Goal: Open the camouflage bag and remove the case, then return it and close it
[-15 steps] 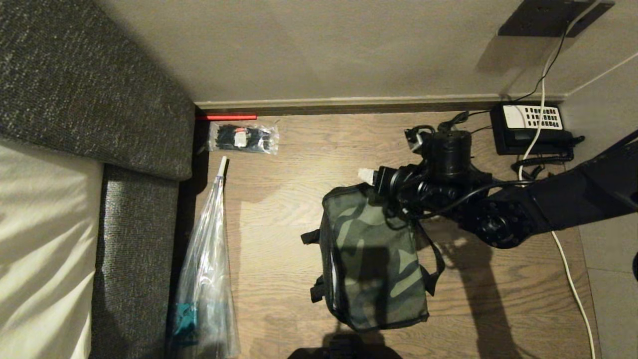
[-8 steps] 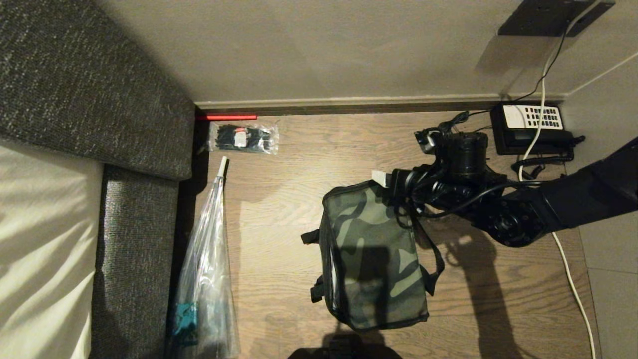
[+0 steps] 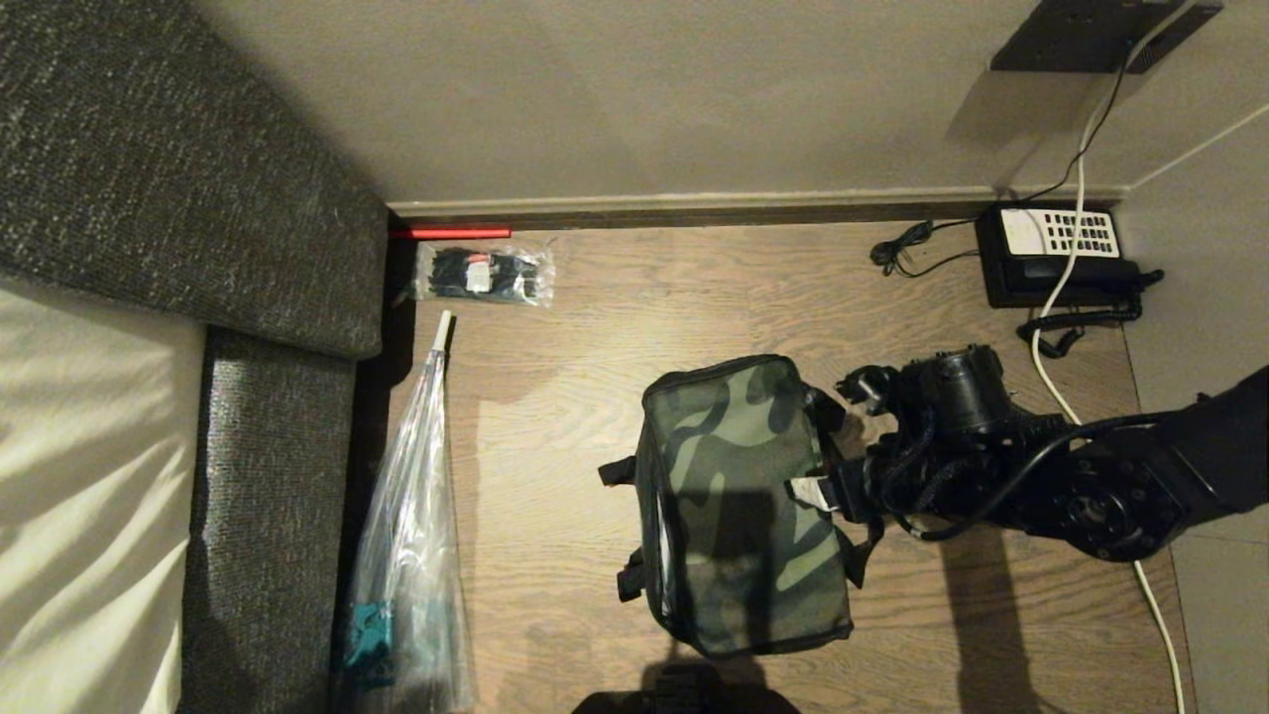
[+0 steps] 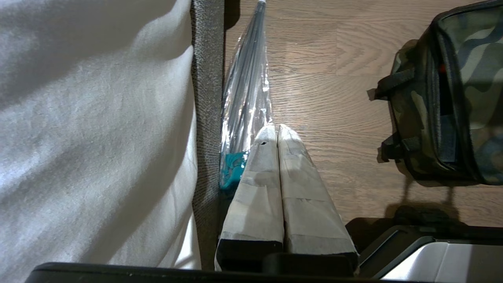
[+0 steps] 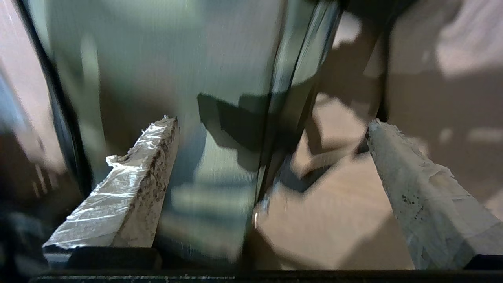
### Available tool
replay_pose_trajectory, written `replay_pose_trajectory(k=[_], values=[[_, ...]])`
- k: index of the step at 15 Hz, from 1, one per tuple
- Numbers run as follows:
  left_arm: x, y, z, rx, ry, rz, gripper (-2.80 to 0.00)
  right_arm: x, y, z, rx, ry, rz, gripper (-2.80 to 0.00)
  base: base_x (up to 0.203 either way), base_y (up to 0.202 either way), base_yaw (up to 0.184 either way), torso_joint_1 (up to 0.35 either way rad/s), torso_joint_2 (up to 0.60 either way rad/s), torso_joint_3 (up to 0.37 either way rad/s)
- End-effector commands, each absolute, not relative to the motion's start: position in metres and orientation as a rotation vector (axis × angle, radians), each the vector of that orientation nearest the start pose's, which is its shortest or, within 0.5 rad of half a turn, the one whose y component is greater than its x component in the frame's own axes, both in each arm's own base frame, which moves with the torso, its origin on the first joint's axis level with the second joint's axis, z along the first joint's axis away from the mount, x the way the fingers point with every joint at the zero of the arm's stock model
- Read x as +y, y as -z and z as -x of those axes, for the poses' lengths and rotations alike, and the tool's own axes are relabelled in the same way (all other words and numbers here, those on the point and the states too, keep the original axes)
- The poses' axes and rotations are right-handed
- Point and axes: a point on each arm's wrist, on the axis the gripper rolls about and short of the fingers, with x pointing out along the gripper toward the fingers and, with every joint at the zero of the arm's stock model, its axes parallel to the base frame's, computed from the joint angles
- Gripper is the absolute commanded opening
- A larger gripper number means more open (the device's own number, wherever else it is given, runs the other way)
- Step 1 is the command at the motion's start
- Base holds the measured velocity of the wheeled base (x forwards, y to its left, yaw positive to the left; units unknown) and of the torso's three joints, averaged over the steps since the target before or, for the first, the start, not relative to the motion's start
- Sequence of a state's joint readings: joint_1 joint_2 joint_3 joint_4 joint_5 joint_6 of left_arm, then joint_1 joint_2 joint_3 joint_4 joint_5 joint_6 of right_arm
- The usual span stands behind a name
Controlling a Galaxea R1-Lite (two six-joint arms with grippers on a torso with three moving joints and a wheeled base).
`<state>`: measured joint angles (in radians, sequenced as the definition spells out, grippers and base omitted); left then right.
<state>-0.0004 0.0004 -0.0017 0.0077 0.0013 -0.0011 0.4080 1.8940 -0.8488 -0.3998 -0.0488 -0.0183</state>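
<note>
Head view | camouflage bag (image 3: 739,496) partly open, contents mostly hidden | right pincer (image 3: 808,493) half-hidden

Dim and warm overall; hard dark shadows across the wooden floor (image 3: 595,416) and camouflage bag (image 3: 739,496); heavily smeared by motion blur in the right wrist view; sharp elsewhere.

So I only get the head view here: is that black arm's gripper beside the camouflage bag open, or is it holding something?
Observer: Open and empty. In the right wrist view, one finger of the right gripper is over the camouflage bag and the other is over the wooden floor.
Operator: And the other arm? I can't see it.
Observer: The left gripper is shut. It hangs over the floor beside the clear plastic bag.
</note>
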Motion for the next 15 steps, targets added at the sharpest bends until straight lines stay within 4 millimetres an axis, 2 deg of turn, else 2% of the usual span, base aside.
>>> replay_pose_trajectory(k=[1, 6, 9, 12, 15], values=[[0.000, -0.075, 0.023, 0.005, -0.002, 0.002, -2.80, 0.135, -0.099, -0.291, 0.667, -0.375, 0.198, 0.00, 0.000, 0.000, 0.000, 0.000, 0.00, 0.000], [0.000, -0.075, 0.023, 0.005, -0.003, 0.002, -2.80, 0.162, -0.080, -0.277, 0.753, -0.403, 0.144, 0.00, 0.000, 0.000, 0.000, 0.000, 0.00, 0.000], [0.000, -0.075, 0.023, 0.003, -0.002, 0.002, -2.80, 0.172, -0.063, -0.271, 0.796, -0.352, 0.153, 0.00, 0.000, 0.000, 0.000, 0.000, 0.00, 0.000], [0.000, -0.075, 0.023, 0.003, -0.002, 0.002, -2.80, 0.191, -0.053, -0.266, 0.815, -0.357, 0.116, 0.00, 0.000, 0.000, 0.000, 0.000, 0.00, 0.000], [0.000, -0.075, 0.023, 0.005, -0.002, 0.002, -2.80, 0.198, -0.055, -0.267, 0.775, -0.367, 0.102, 0.00, 0.000, 0.000, 0.000, 0.000, 0.00, 0.000]])
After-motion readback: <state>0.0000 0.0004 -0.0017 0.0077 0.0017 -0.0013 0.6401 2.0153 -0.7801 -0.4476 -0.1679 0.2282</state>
